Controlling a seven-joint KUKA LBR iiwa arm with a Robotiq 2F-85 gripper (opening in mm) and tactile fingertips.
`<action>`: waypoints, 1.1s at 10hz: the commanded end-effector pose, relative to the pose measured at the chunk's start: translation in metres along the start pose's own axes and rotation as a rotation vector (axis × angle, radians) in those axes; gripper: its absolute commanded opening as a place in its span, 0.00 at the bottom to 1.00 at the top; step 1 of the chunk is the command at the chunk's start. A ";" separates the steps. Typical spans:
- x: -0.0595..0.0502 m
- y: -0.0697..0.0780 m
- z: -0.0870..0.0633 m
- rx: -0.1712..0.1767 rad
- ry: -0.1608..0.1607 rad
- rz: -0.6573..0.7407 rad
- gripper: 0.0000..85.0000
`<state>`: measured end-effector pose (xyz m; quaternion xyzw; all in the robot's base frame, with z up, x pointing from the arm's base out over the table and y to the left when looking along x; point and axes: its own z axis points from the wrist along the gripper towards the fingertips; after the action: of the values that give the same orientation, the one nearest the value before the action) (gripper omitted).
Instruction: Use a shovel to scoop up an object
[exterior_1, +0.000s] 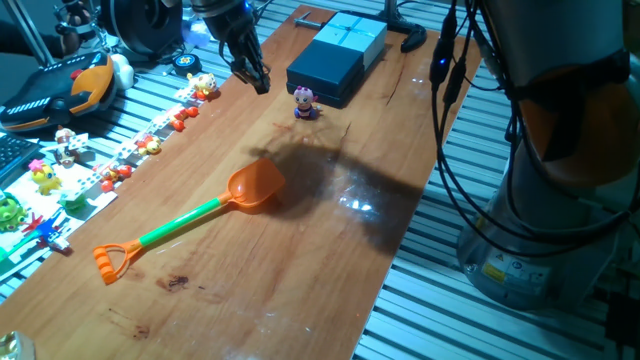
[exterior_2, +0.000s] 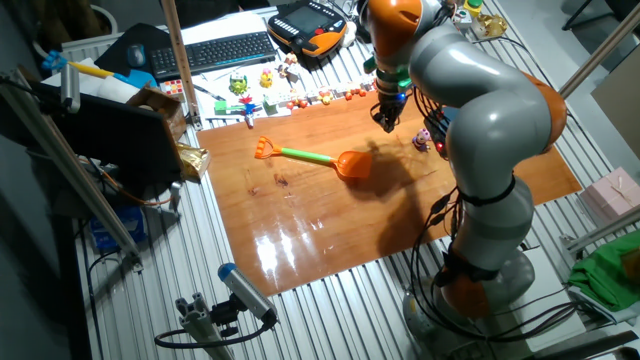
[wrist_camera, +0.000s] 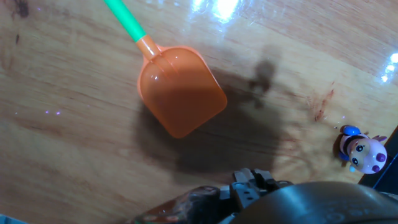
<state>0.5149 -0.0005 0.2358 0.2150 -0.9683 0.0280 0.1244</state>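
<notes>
The shovel (exterior_1: 257, 186) lies flat on the wooden table, orange blade toward the middle, green shaft and orange loop end toward the near left. It also shows in the other fixed view (exterior_2: 345, 163) and the hand view (wrist_camera: 180, 90). The object, a tiny figurine with a pink-purple head (exterior_1: 305, 102), stands near the far side, apart from the blade; it also shows in the other fixed view (exterior_2: 423, 138) and the hand view (wrist_camera: 364, 151). My gripper (exterior_1: 258, 80) hangs above the table, left of the figurine and beyond the blade, fingers together and empty (exterior_2: 388, 122).
A dark blue box (exterior_1: 335, 55) lies just behind the figurine. Rows of small red-and-yellow toys (exterior_1: 150, 140) line the table's left edge. An orange-and-black pendant (exterior_1: 60, 90) and a keyboard (exterior_2: 225, 50) lie beyond that edge. The arm's base (exterior_2: 480, 270) stands at the right.
</notes>
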 end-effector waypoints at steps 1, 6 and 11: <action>0.000 0.000 0.000 0.000 0.000 0.000 0.01; 0.000 0.000 0.000 -0.019 -0.088 0.027 0.01; 0.000 0.000 0.000 -0.075 -0.026 -0.019 0.01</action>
<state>0.5151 -0.0005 0.2359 0.2209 -0.9682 -0.0051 0.1177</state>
